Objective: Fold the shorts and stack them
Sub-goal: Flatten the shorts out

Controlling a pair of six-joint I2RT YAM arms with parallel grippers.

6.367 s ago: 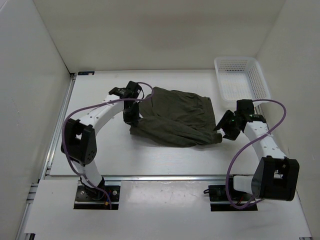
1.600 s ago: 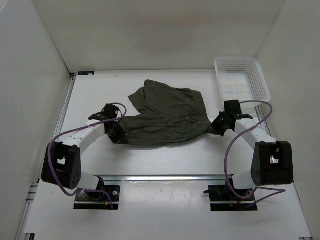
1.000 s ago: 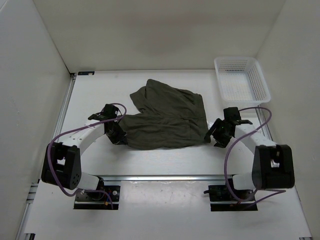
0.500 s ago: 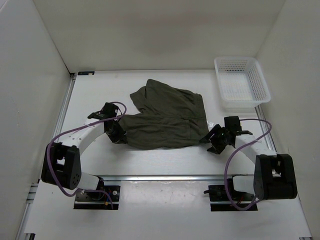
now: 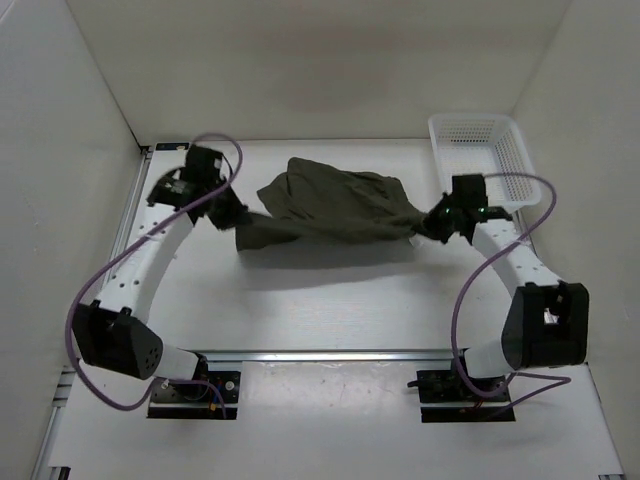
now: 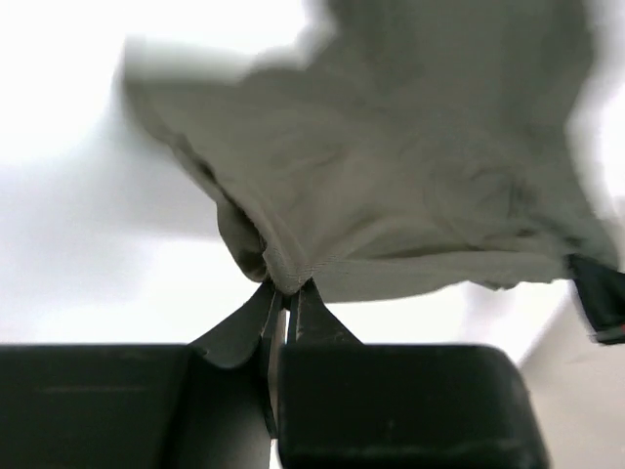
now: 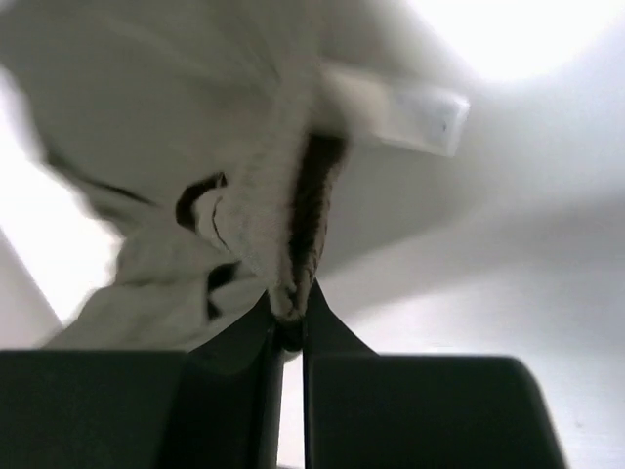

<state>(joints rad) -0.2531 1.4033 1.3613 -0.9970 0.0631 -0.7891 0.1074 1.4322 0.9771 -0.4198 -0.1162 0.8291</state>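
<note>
Olive shorts (image 5: 335, 208) hang stretched between left tool (image 6: 283, 301) and right tool (image 7: 290, 318), both clamped on them.

A white mesh basket (image 5: 482, 150) sits at the table's (image 5: 330, 300) far right corner.

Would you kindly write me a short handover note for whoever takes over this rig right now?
Left gripper: shut on one edge of the shorts.
Right gripper: shut on the opposite edge.
Shorts: stretched between both, seemingly lifted over the table, left of the white basket.
Done: both ends gripped; no finished fold visible.
To do: fold, set down, stack.
</note>
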